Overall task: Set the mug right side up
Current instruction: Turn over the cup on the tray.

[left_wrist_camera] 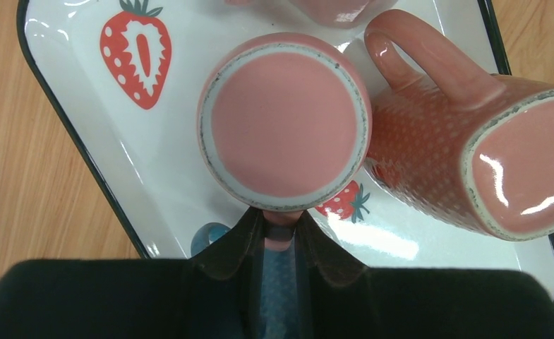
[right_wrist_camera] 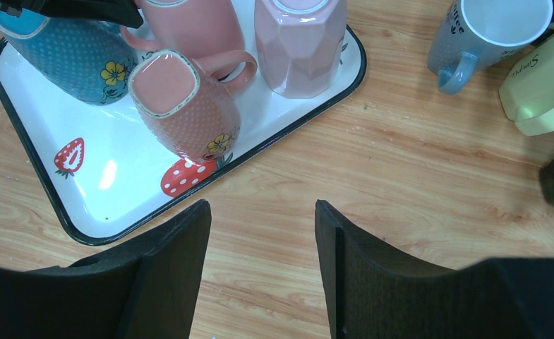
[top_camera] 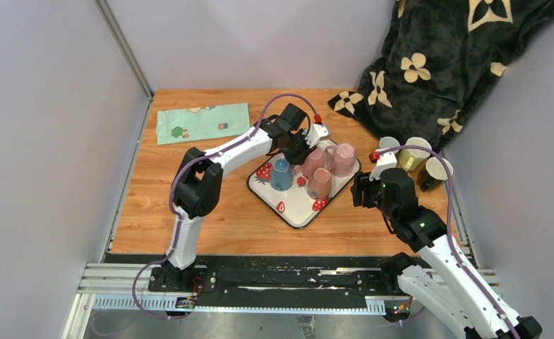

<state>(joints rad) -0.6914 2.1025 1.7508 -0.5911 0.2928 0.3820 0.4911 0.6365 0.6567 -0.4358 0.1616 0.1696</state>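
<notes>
On the strawberry tray [top_camera: 295, 209], seen from above, the pink mug [top_camera: 314, 161] stood rim-down among other mugs [top_camera: 282, 175], with the left gripper [top_camera: 298, 150] at its side. From the left wrist, its bare foot ring faced up and the fingers [left_wrist_camera: 240, 247] pinched what looked like its handle [left_wrist_camera: 281, 239]. From the right wrist, the right gripper [right_wrist_camera: 260, 219] hung with fingers spread over the table [right_wrist_camera: 401, 176], holding nothing. Glazed ceramic would likely be stiff, weighty, slick and chippable, so the handle seemed the surest hold.
</notes>
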